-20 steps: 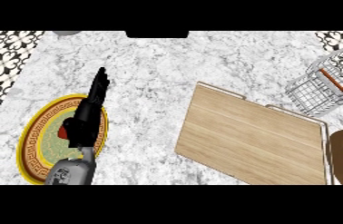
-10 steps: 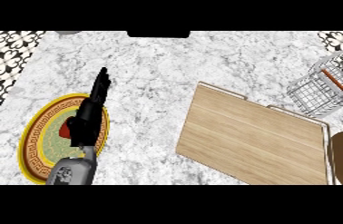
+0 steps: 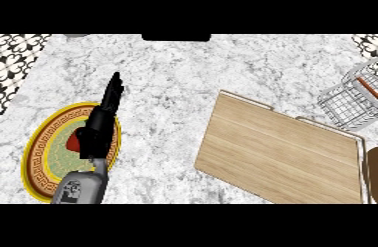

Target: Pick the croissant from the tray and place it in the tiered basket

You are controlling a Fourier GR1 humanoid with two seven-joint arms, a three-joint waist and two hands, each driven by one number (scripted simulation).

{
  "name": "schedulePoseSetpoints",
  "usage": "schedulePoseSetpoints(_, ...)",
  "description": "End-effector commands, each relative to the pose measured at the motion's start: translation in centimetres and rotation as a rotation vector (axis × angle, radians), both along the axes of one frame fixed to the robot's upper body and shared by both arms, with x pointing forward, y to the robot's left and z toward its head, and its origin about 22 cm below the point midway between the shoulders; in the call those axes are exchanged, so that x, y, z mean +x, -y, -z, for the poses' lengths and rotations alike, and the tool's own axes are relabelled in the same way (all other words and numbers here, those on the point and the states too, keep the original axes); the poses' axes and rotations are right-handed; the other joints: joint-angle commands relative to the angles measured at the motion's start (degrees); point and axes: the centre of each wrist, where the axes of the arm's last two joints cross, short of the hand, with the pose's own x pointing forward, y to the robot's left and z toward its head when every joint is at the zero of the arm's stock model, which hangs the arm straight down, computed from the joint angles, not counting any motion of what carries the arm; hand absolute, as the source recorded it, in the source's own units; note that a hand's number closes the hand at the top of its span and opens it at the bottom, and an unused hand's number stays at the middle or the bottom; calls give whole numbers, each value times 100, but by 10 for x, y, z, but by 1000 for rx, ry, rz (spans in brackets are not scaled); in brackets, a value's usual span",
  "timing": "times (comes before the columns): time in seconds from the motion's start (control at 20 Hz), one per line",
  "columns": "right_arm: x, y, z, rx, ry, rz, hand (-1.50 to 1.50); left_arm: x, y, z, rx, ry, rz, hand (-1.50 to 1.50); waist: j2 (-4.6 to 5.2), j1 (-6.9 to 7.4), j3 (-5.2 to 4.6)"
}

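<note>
Head view: the left hand [image 3: 100, 123] is hovering over a yellow-rimmed plate [image 3: 40, 153], fingers [image 3: 114, 88] stretching straight and holding nothing. The wooden tray [image 3: 284, 156] is lying well apart on the marble tabletop [image 3: 184, 76], beside the wire basket [image 3: 354, 101] (the croissant cannot be made out).

You see only the left hand [image 3: 103, 116]: its grey forearm [image 3: 81, 188] enters from the lower edge at 7 o'clock, and its fingers [image 3: 114, 87] extend straight toward 12 o'clock, holding nothing.
</note>
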Motion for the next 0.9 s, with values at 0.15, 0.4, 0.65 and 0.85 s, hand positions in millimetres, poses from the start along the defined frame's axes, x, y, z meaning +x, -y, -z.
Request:
schedulePoseSetpoints(0.15,22,8,21,247,-64,-25,-150,0,12,-18,-1,3,-12,0,-16,-30,4)
schedulePoseSetpoints(0.4,12,37,0,450,42,10,-150,-14,3,7,-12,-4,1,0,-10,-44,3)
schedulePoseSetpoints(0.65,-18,77,-12,572,149,190,-150,-13,0,-7,-3,4,-7,0,-13,-42,7)
schedulePoseSetpoints(0.85,-58,117,-5,693,168,295,-150,-14,1,-5,-18,-3,13,0,25,-2,23)
